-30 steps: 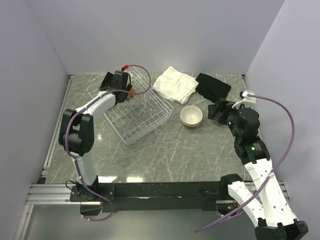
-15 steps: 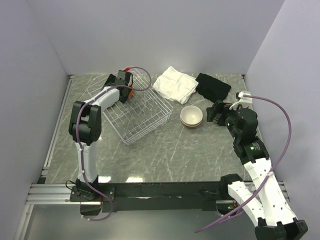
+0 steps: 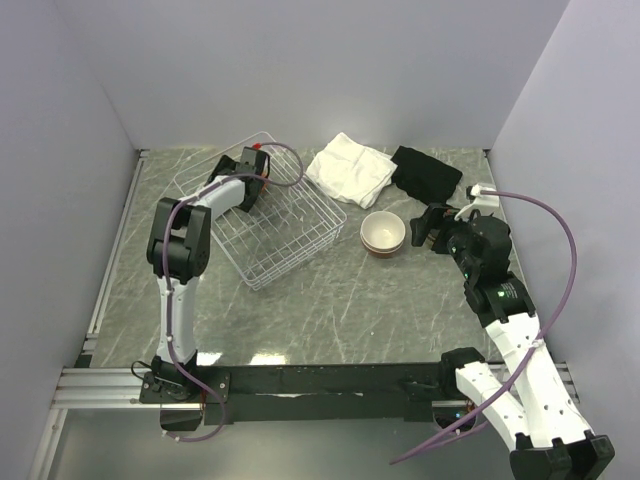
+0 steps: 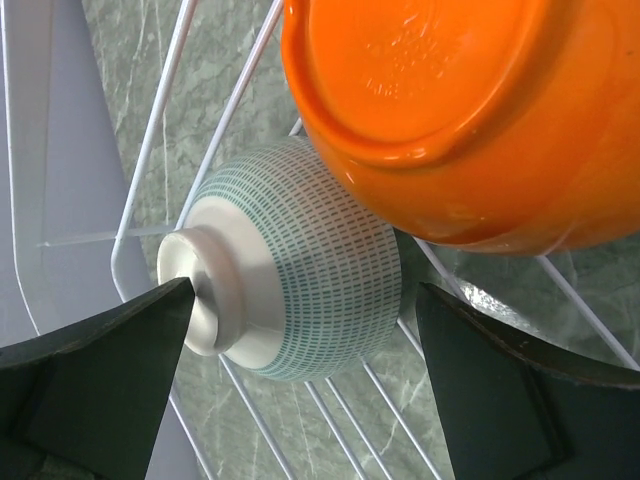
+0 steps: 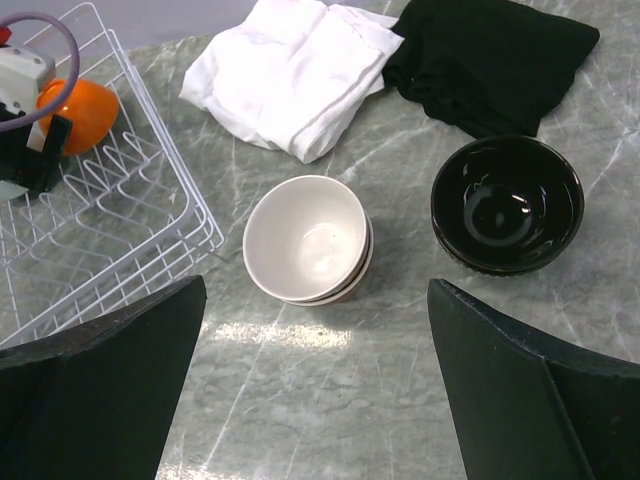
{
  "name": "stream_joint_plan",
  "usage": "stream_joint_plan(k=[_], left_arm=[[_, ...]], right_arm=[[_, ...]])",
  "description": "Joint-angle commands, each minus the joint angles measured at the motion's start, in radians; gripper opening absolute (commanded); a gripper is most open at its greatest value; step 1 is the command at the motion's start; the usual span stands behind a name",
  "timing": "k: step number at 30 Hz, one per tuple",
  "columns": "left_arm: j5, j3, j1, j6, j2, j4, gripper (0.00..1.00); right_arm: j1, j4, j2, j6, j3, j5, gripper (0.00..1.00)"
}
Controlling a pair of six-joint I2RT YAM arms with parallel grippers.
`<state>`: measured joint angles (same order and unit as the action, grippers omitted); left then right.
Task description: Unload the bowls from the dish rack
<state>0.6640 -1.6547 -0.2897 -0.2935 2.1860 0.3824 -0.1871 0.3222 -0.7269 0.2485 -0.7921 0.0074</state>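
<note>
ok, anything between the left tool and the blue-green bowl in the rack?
Nothing between them: the open left tool straddles the blue-green bowl. But the orange bowl overlaps its upper side in the wrist view, seemingly resting against it, so it may shift on lifting.

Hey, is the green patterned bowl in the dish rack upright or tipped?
Tipped: the green patterned bowl lies on its side, foot ring facing sideways, beside the orange bowl.
</note>
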Motion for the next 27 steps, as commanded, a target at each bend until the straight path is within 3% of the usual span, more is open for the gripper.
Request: stream_joint_plan(k=[1,15,20,27], left_arm=[[0.060,-0.042,-0.006,0.016,0.027,-0.017,0.99],[0.189,-0.016,-0.028,0.002,0.034,-0.086,0.97],[0.197,-0.008,-0.037,-0.007,-0.003,-0.114,0.76],[0.180,-0.036,-0.048,0.001,-0.049,-0.093,0.65]], right_arm=[[0.005,-0.038,0.000,-0.012,0.002,-0.004,1.00],[0.005,-0.038,-0.012,-0.017,0.005,-0.003,1.00],[0.005,-0.046,-0.016,-0.009,0.007,-0.035,1.00],[0.005,-0.049,-0.016,-0.008,0.008,-0.044,1.00]])
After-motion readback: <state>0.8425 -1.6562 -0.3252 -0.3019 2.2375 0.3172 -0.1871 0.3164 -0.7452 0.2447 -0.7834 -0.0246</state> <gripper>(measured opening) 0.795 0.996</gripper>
